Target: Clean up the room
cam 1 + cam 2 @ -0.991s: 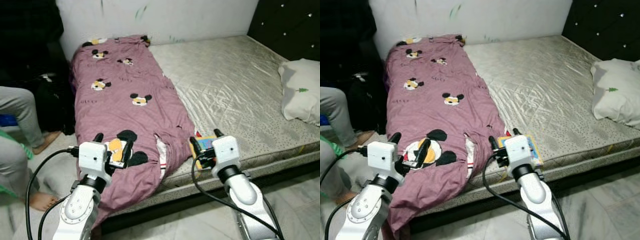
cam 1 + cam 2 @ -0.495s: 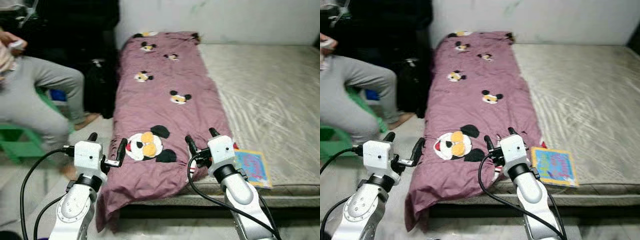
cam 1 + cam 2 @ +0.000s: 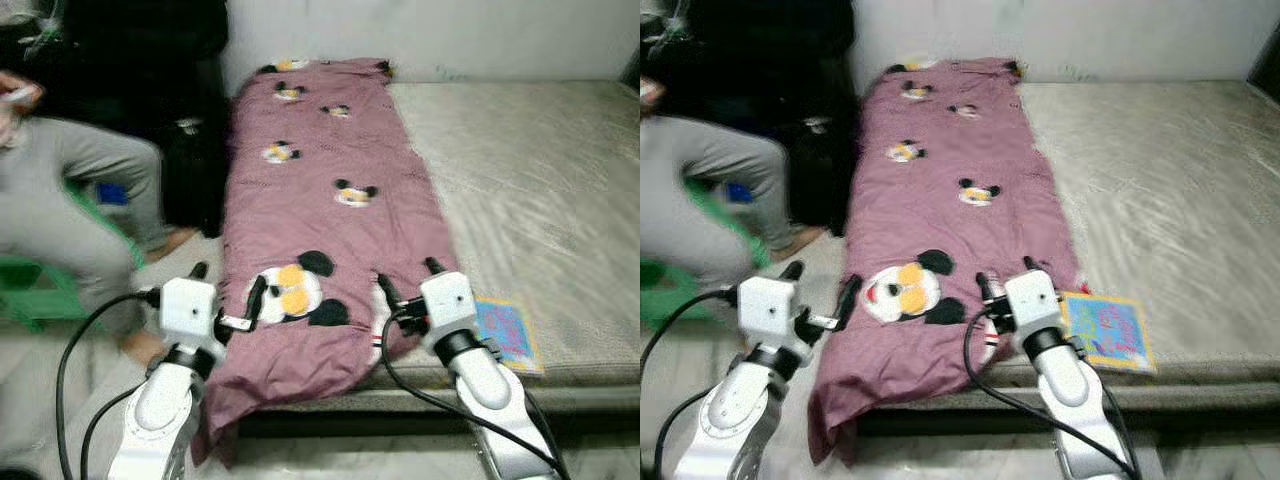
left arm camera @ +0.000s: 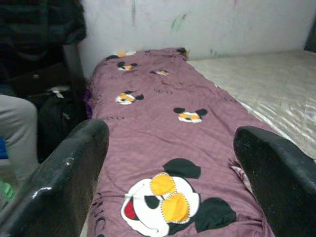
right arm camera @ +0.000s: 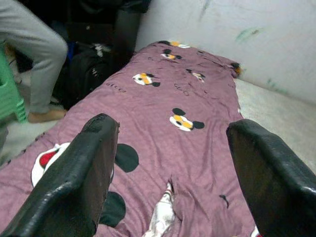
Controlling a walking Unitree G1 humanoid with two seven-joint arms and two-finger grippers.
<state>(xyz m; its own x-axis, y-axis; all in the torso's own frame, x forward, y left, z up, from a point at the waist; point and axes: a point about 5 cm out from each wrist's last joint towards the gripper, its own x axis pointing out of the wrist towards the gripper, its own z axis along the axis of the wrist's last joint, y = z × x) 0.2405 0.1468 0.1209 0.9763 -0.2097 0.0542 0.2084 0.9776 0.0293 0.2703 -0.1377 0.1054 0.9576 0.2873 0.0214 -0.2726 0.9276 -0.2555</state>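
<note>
A mauve blanket printed with cartoon mouse heads lies along the left side of the bare mattress, its near end hanging over the bed's front edge. A colourful booklet lies flat on the mattress at the front edge, just right of the blanket. My left gripper is open, held in front of the blanket's near left corner. My right gripper is open over the blanket's near right corner, just left of the booklet. Nothing sits between either pair of fingers.
A person in grey trousers sits on a green stool at the left, a bare foot beside the bed. A black bag stands between the person and the bed. White wall behind the bed.
The view has shifted slightly since half a second ago, and a second ago it faced further right, showing a pillow. Both grippers keep the same open pose.
</note>
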